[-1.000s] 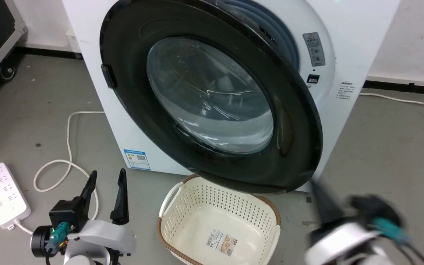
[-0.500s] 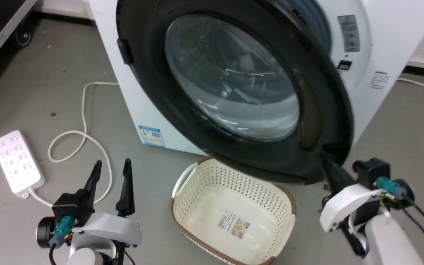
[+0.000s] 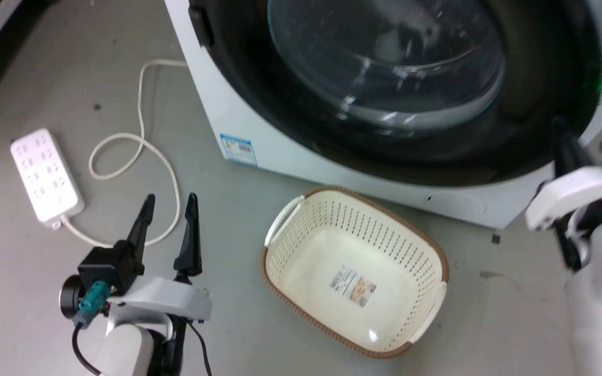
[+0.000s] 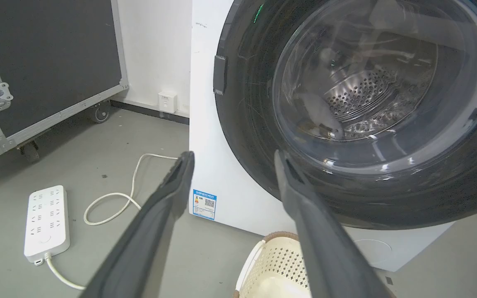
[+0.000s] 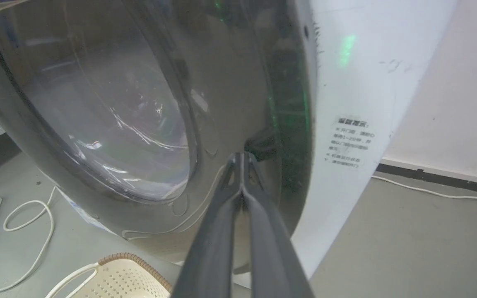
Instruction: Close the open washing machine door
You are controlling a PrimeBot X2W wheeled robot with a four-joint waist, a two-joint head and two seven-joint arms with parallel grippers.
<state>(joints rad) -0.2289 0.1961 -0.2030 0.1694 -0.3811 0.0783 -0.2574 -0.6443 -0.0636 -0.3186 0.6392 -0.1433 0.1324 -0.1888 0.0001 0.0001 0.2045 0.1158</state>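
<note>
washing machine door (image 3: 384, 68) now nearly flush, ajar a second ago | right gripper (image 5: 242, 159) pinched together, tips on door's right rim | left gripper (image 3: 170, 197) spread, below-left of door | latch likely pending

The door (image 3: 384, 78) has a black frame and clear glass — the machine (image 3: 306, 167) is white. Cream basket (image 3: 363, 219), little holes, brown rim — grey floor (image 3: 19, 250).

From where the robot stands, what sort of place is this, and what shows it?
Likely a workshop or test room: washing machine on bare grey floor, wheeled equipment case, power strip.
</note>
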